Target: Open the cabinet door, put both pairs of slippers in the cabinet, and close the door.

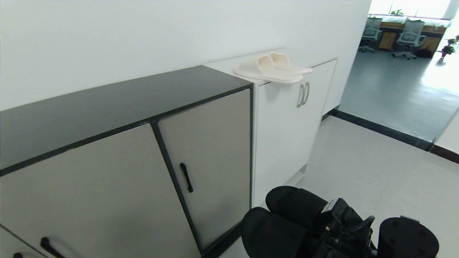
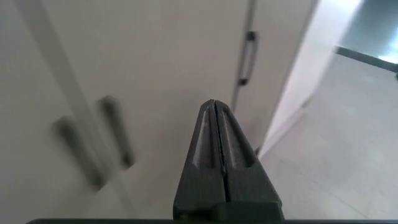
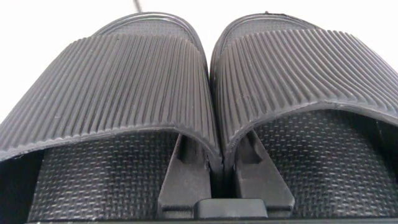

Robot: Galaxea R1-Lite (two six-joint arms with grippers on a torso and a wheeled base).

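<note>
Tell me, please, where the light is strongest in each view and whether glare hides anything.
Head view: daylight washes out the far windows, and the black cabinet top carries a soft sheen; the white slippers are legible. Left wrist view: even light, brightest on the floor past the left gripper. Right wrist view: the black slippers stand dark against a washed-out white background.

Before you a plain white wall (image 1: 107, 43) backs a black-topped grey cabinet (image 1: 211, 143) and, touching it, a white cabinet (image 1: 279, 143). Pale floor tiles (image 1: 376, 172) meet a dark threshold strip (image 1: 380, 129). Beyond it you see office chairs (image 1: 408, 34), wooden desks (image 1: 389, 27), a potted plant (image 1: 447, 49) and bright windows (image 1: 408, 6).
</note>
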